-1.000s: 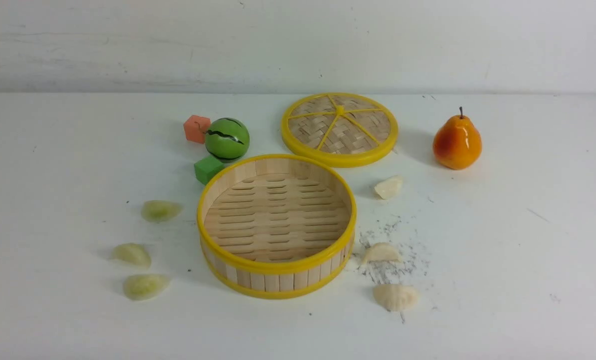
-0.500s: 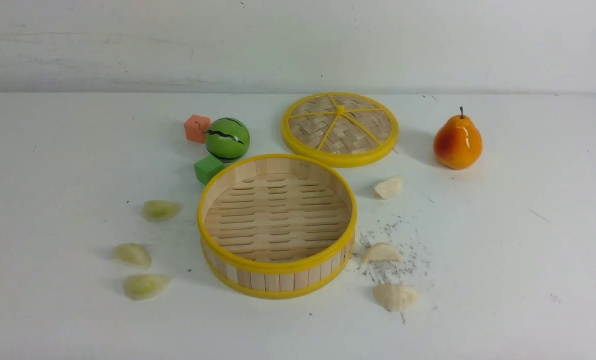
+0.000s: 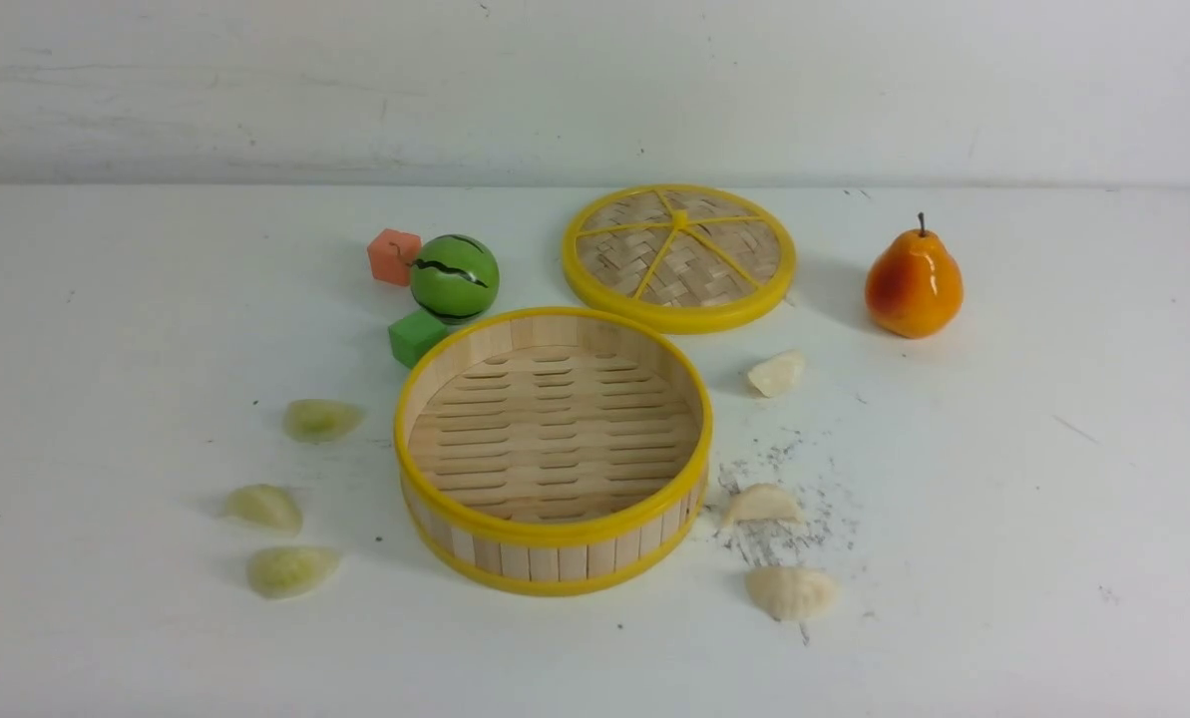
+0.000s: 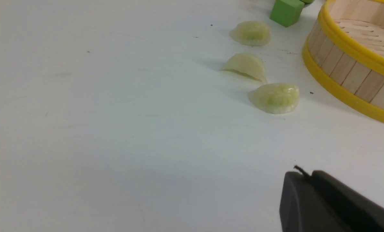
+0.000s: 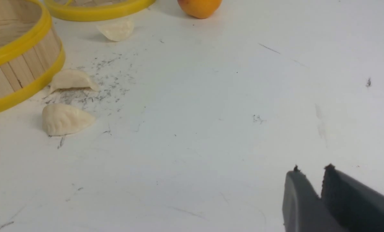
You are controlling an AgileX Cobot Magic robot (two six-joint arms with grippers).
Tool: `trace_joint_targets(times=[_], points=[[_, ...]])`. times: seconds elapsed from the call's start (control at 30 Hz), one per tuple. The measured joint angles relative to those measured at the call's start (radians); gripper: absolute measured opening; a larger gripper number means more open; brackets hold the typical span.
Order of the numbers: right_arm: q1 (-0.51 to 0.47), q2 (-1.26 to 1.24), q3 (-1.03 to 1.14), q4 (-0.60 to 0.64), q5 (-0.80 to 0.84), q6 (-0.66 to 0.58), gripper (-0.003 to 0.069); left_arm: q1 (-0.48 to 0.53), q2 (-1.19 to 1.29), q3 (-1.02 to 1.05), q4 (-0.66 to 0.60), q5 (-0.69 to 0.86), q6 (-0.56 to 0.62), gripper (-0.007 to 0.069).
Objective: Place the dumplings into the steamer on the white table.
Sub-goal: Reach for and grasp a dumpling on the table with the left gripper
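The steamer (image 3: 552, 529) stands empty in the middle of the white table (image 3: 1003, 499). Three pale green dumplings (image 3: 322, 419) (image 3: 263, 507) (image 3: 290, 570) lie to its left. Three cream-white dumplings (image 3: 776, 373) (image 3: 760, 504) (image 3: 791, 592) lie to its right. Neither gripper shows in the front view. In the left wrist view my left gripper (image 4: 303, 174) is shut and empty, well short of the nearest green dumpling (image 4: 274, 97). In the right wrist view my right gripper (image 5: 312, 170) stands slightly open with nothing between its fingers, far from the cream dumplings (image 5: 64, 119).
The flat woven lid (image 3: 678, 257) lies behind the steamer. A green cube (image 3: 415, 337), a toy watermelon (image 3: 454, 278) and an orange-pink cube (image 3: 393, 256) sit at the back left. A pear (image 3: 913, 282) stands at the back right. Dark scuffs (image 3: 784, 479) mark the table by the cream dumplings.
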Motion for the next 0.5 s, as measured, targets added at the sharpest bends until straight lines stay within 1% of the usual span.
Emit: trace_joint_targets(times=[0.17, 0.23, 0.27, 0.3, 0.33, 0.37, 0.43, 0.5], points=[[0.000, 0.000, 0.000, -0.007, -0.002, 0.000, 0.0114, 0.000, 0.000, 0.000, 0.000, -0.025, 0.000, 0.0036], [0.000, 0.000, 0.002, -0.019, -0.019, 0.000, 0.0114, 0.000, 0.000, 0.000, 0.000, -0.066, 0.000, 0.0037], [0.000, 0.000, 0.006, -0.024, -0.049, 0.000, 0.0115, 0.000, 0.000, 0.000, 0.000, -0.115, 0.000, 0.0038], [0.000, 0.000, 0.009, -0.026, -0.115, 0.000, 0.0116, 0.000, 0.000, 0.000, 0.000, -0.192, 0.000, 0.0039], [0.000, 0.000, 0.009, -0.026, -0.137, 0.000, 0.0118, 0.000, 0.000, 0.000, 0.000, -0.230, 0.000, 0.0039], [0.000, 0.000, 0.009, -0.026, -0.237, 0.000, 0.0120, 0.000, 0.000, 0.000, 0.000, -0.326, 0.000, 0.0039], [0.000, 0.000, 0.009, -0.026, -0.376, 0.000, 0.0123, 0.000, 0.000, 0.000, 0.000, -0.444, 0.000, 0.0039], [0.000, 0.000, 0.009, -0.029, -0.570, 0.000, 0.0127, 0.000, 0.000, 0.000, 0.000, -0.603, 0.000, 0.0041]])
